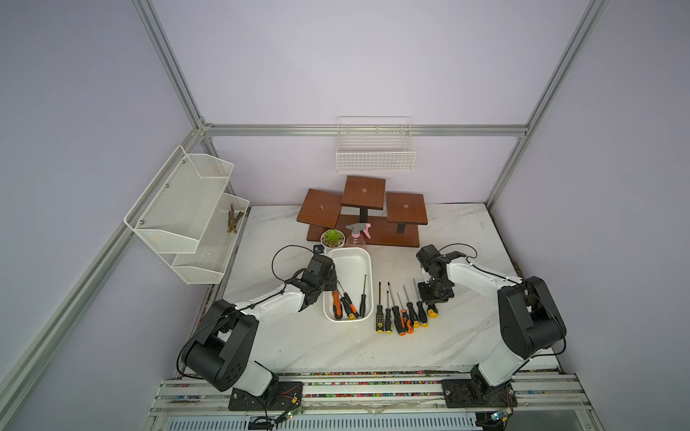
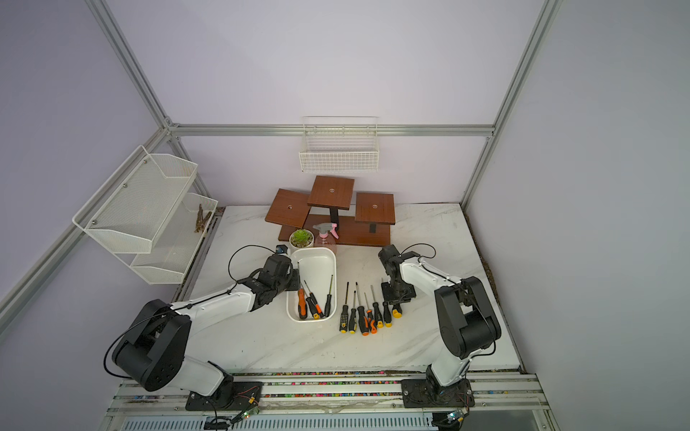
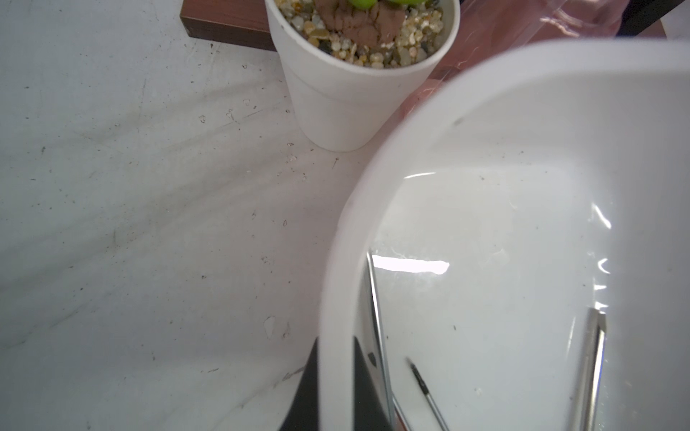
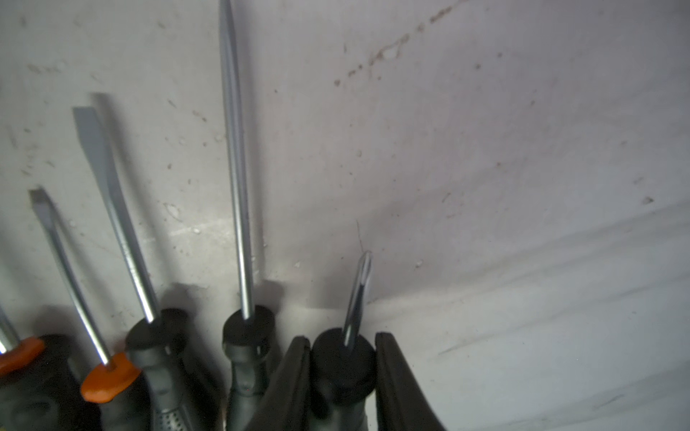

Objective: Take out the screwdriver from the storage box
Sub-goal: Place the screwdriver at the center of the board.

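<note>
The white storage box [image 1: 349, 252] [image 2: 313, 250] lies mid-table with four screwdrivers [image 1: 349, 304] [image 2: 315, 304] in its near end. My left gripper [image 1: 330, 281] [image 2: 295, 283] is shut on the box's left wall; in the left wrist view its black fingers [image 3: 304, 392] straddle the rim [image 3: 336, 298]. Right of the box, several screwdrivers [image 1: 395, 315] lie in a row on the table. My right gripper [image 1: 435, 294] [image 4: 341, 373] is shut on the black handle of a short screwdriver [image 4: 358, 283] [image 1: 432, 310] at the row's right end, low at the tabletop.
A potted succulent [image 1: 332, 239] and a pink spray bottle [image 1: 357, 233] stand right behind the box, before a brown wooden stand [image 1: 364, 209]. White wire baskets hang on the back wall [image 1: 375, 155] and at the left [image 1: 186, 212].
</note>
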Controlling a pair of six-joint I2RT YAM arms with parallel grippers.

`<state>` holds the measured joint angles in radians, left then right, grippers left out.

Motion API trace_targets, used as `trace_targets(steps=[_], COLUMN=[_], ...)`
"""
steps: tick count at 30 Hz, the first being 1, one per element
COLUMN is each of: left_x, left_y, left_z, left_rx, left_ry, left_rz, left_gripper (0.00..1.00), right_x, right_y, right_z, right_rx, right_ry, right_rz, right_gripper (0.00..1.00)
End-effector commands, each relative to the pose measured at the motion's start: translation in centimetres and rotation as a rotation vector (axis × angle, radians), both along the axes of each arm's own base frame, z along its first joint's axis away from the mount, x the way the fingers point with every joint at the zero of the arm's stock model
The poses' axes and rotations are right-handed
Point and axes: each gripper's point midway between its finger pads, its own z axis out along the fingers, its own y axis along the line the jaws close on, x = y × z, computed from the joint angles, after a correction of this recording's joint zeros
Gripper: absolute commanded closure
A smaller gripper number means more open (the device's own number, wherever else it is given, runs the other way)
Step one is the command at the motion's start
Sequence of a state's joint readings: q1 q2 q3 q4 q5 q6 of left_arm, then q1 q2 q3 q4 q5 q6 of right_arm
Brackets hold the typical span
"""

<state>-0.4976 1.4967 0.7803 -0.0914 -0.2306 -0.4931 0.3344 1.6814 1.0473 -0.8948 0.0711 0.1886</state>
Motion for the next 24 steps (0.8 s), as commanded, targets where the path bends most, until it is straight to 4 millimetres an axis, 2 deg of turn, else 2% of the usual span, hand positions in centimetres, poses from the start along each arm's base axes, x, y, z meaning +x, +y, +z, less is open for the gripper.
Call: trace_targets(steps=[1, 13, 20, 24], left_x=[1.26, 1.52, 1.31, 1.28], left_y=[0.33, 0.31, 0.52, 0.66], left_z=[2.13, 2.83, 2.85, 2.98], left_rx=[0.001, -0.005, -0.001, -0.002], left_ry=[-0.073, -0.085, -0.084, -0.085], left_rz=[0.01, 0.015, 0.018, 0.022], left_gripper=[1.0, 1.0, 1.0, 1.0], right_x=[-0.12, -0.33, -0.43, -0.4], right_y=[0.11, 0.22, 0.29, 0.25], right_z=[0.1, -0.36, -0.51, -0.46], right_rx=[0.01, 0.013, 0.015, 0.014], right_ry=[0.031, 0.053, 0.061, 0.059], right_rz=[0.013, 0.02, 0.024, 0.023], right_gripper=[1.0, 0.99, 0.8, 0.73])
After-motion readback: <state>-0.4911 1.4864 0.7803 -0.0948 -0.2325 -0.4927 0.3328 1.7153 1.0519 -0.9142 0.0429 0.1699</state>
